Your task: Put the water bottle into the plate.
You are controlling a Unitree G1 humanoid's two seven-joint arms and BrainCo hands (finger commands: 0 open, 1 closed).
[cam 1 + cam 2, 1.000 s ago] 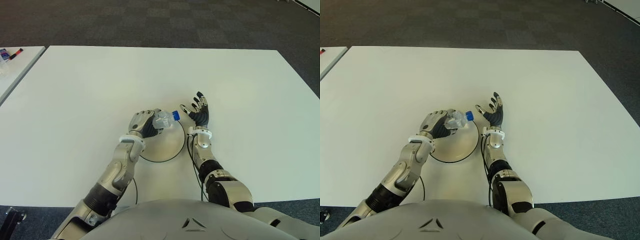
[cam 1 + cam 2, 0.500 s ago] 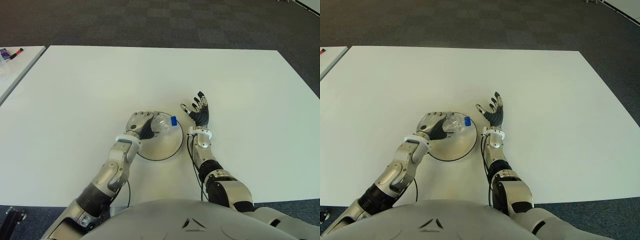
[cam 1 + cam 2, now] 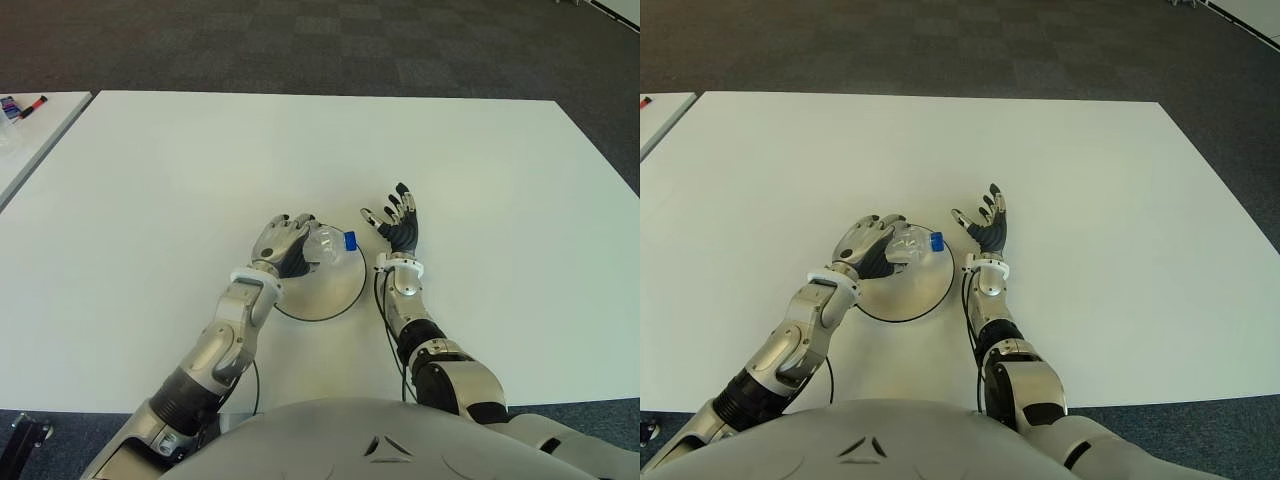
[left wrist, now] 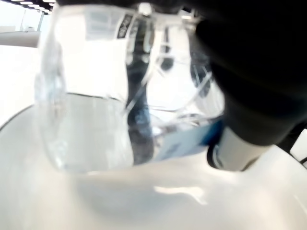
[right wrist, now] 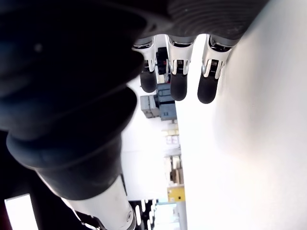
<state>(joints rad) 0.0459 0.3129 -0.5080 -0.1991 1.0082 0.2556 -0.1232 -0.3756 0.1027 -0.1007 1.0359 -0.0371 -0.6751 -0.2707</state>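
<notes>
Nearest the robot, a white plate sits on a white surface. At the plate's twelve o'clock edge lies a clear water bottle, on its side, blue cap pointing toward three o'clock. The left hand, at the plate's ten o'clock, has its fingers spread loosely over the bottle, apparently letting go. The right hand shows just past the plate's three o'clock edge, fingers open, holding nothing. To finish well, the left hand should lift straight away without nudging the bottle, which could roll. Whether any finger touches the bottle is hard to make out.
</notes>
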